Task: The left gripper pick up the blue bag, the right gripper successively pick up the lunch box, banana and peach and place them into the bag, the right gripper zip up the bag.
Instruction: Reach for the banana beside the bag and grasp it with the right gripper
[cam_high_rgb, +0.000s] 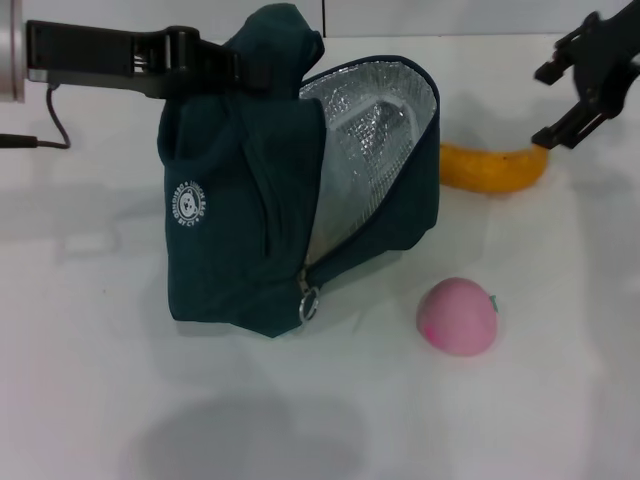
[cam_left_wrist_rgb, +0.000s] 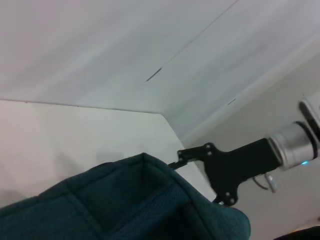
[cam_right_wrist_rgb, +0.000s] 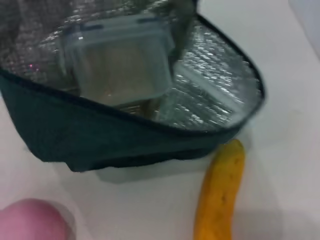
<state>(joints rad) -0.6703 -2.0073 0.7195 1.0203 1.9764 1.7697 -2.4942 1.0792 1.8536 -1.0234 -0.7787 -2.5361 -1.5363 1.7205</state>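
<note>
Matt cloth blue bag (cam_high_rgb: 240, 220), seemingly crinkled foil lining (cam_high_rgb: 375, 130)

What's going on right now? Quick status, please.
Left gripper holds blue bag open. Lunch box inside. Right gripper open above banana. Peach waiting; path clear.

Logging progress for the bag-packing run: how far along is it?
Done: the left gripper holds the blue bag up and open, and the lunch box sits inside. In hand: the right gripper, open, hovers just above the banana. Left: the banana and the peach, both on the table, then the zip.
</note>
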